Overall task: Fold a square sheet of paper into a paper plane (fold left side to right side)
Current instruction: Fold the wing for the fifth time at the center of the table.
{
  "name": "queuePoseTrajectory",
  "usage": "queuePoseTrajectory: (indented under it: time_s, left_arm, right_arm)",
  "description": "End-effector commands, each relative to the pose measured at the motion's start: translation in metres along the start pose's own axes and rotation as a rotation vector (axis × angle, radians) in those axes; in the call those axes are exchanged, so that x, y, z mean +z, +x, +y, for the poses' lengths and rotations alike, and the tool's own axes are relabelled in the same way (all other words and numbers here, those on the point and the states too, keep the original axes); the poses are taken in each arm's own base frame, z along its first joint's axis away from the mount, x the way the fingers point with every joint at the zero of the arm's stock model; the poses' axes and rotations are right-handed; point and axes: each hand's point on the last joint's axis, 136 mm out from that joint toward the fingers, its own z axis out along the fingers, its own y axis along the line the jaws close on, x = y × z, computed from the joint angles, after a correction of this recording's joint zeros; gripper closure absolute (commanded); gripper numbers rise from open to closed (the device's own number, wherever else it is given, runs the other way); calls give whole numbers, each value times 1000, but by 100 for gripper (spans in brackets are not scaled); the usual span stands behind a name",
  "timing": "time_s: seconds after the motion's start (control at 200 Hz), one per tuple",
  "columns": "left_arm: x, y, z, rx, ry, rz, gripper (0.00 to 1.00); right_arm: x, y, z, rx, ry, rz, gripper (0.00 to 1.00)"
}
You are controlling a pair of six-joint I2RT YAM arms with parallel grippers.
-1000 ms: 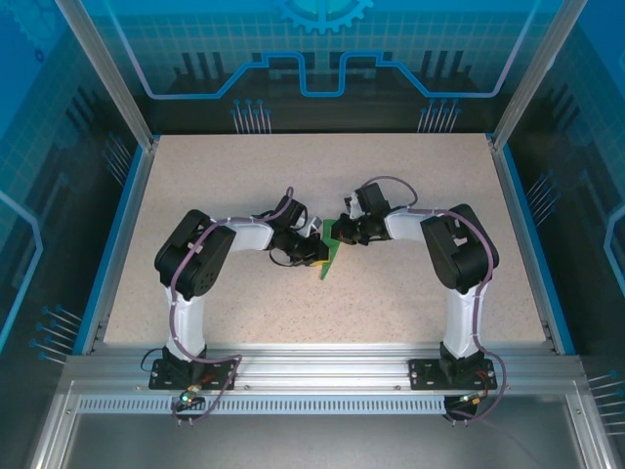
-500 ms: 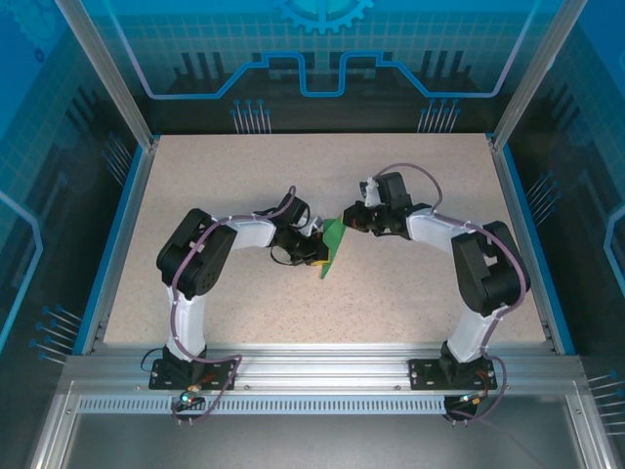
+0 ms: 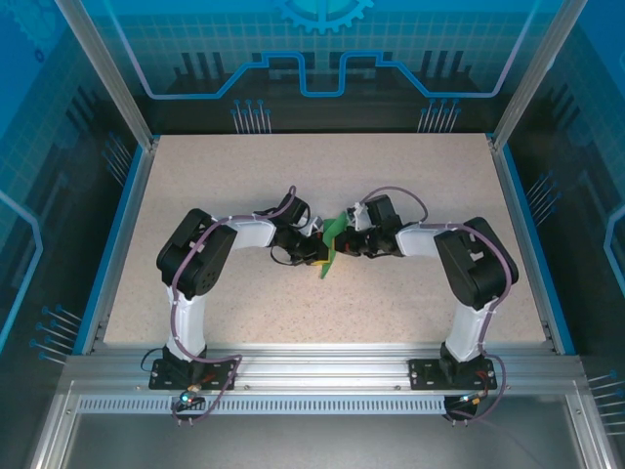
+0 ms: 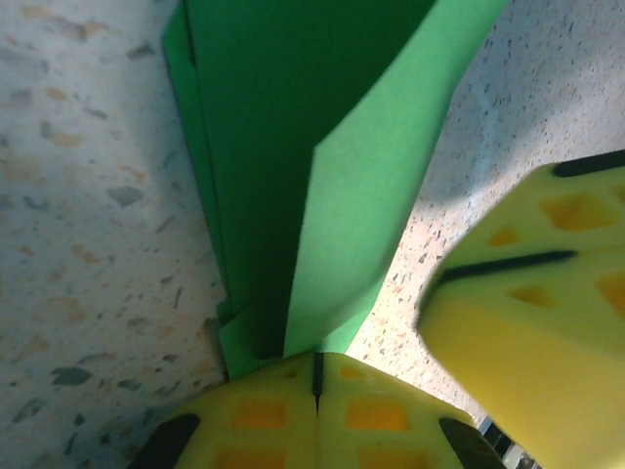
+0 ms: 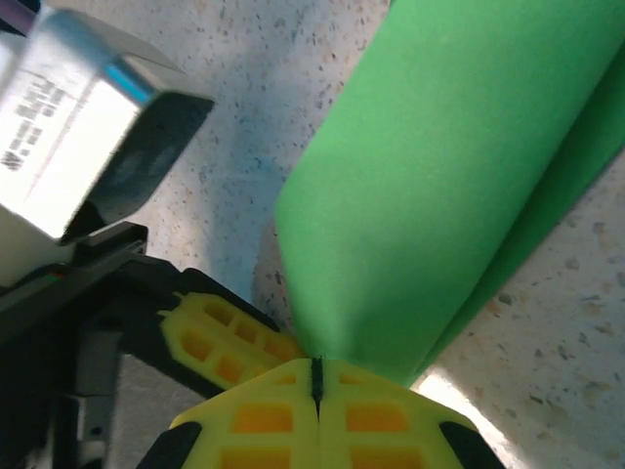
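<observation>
Pinching the green paper [image 3: 332, 240] (left fingers [image 4: 262, 412] and right fingers [image 5: 262, 418] both clamped) over a speckled table [image 3: 244, 176], blue walls [image 3: 54, 225] around.

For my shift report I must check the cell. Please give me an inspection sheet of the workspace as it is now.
Surface: speckled beige table, no spills seen.
Job's things: green paper sheet, partly folded, one flap curling up, between the arms.
Clutter: nothing seen.
Grippers: left gripper and right gripper, jaws of both shut on the paper.
Cables: purple cables run along both arms.
Surroundings: aluminium frame, blue wall panels.
</observation>
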Motion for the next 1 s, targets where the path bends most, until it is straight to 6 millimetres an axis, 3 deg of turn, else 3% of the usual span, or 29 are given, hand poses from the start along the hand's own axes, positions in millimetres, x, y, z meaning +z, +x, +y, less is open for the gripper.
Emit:
queuePoseTrajectory:
  time_s: [0.0, 0.565, 0.995]
  left_arm:
    - [7, 14, 31, -45, -130, 33, 100]
    - [8, 15, 33, -45, -150, 39, 100]
    - [7, 16, 38, -50, -173, 41, 100]
  right_arm:
    - [10, -5, 7, -13, -22, 11, 98]
    - [25, 2, -16, 21, 77, 65, 99]
    - [25, -10, -42, 4, 184, 63, 99]
